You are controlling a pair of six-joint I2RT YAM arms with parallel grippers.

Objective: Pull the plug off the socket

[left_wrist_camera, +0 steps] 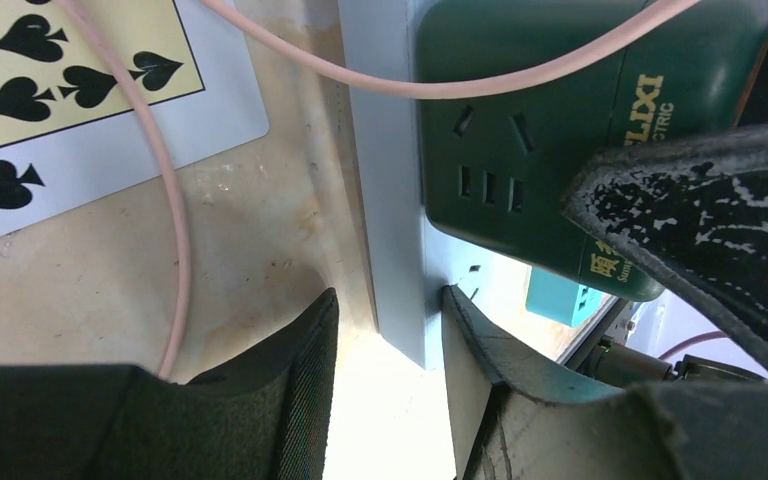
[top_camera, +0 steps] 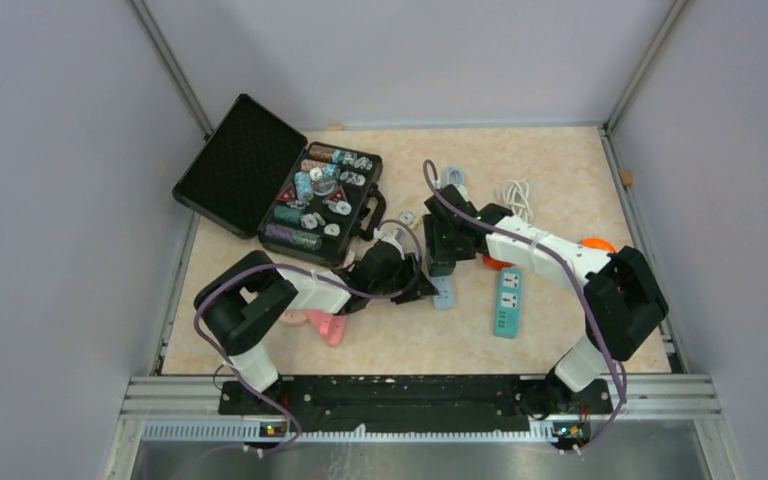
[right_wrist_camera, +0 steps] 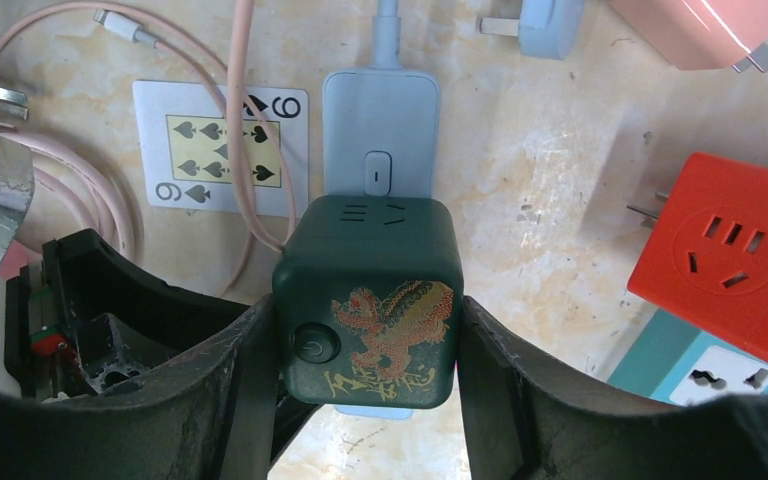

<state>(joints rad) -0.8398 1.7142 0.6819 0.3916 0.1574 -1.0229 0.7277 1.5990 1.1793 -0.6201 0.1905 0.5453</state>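
A dark green cube plug with a gold and red dragon sits plugged into a light blue power strip lying on the table. My right gripper is shut on the cube, one finger on each side. In the left wrist view the cube stands on the strip. My left gripper straddles the strip's near end; the right finger touches it, the left finger stands a little off. In the top view both grippers meet mid-table, left, right, over the strip.
A nine of spades card and pink cable lie beside the strip. A red cube adapter and teal strip lie to the right. An open black case of poker chips is at back left, a pink adapter near left.
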